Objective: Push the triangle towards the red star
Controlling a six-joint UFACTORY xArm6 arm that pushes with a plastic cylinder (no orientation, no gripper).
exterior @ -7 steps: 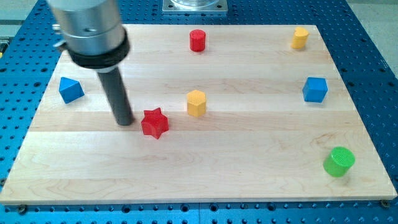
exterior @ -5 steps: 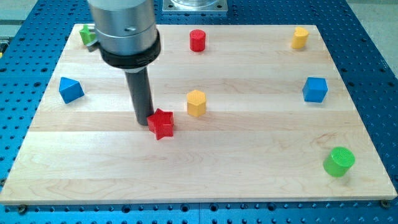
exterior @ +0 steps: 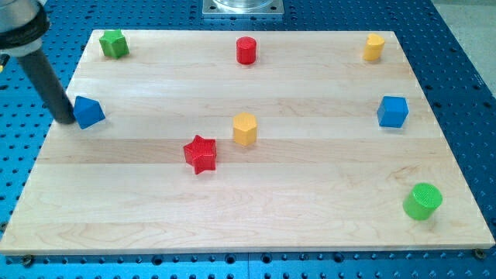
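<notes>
The blue triangle lies near the board's left edge. The red star lies left of the board's centre, to the right of and below the triangle. My tip rests on the board right at the triangle's left side, touching it or nearly so. The rod leans up to the view's top left corner.
A yellow hexagon block stands just up-right of the star. A green star sits at the top left, a red cylinder at top centre, a yellow block at top right, a blue cube at right, a green cylinder at bottom right.
My tip has swung from beside the red star to the left side of the blue triangle. The star was nudged slightly right earlier; the green star is now uncovered.
</notes>
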